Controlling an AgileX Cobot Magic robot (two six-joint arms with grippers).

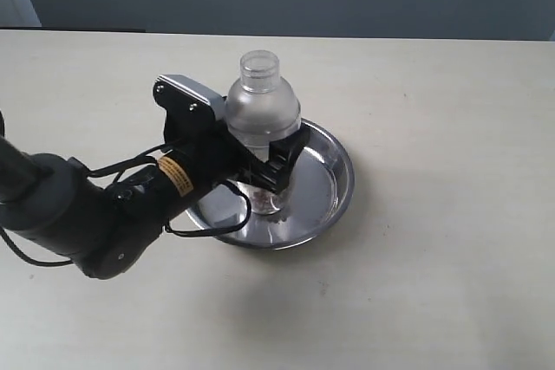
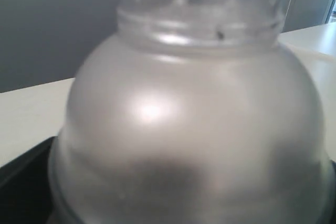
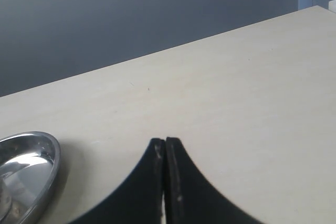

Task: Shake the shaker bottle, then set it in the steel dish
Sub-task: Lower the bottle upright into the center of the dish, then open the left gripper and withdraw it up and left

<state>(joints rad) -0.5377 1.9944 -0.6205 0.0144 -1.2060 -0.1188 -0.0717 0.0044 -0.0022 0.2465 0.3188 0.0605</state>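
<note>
My left arm (image 1: 78,218) enters from the lower left of the exterior view, black and bulky, and slants up and to the right. Cables (image 1: 130,171) loop along its wrist. The left gripper (image 1: 262,162) is held level, with its fingers (image 1: 286,160) open round the lower body of the bottle (image 1: 263,110). My right gripper (image 3: 165,148) shows only in its own wrist view. Both its fingers are pressed flat together with nothing between them, above the desk (image 3: 236,87).
</note>
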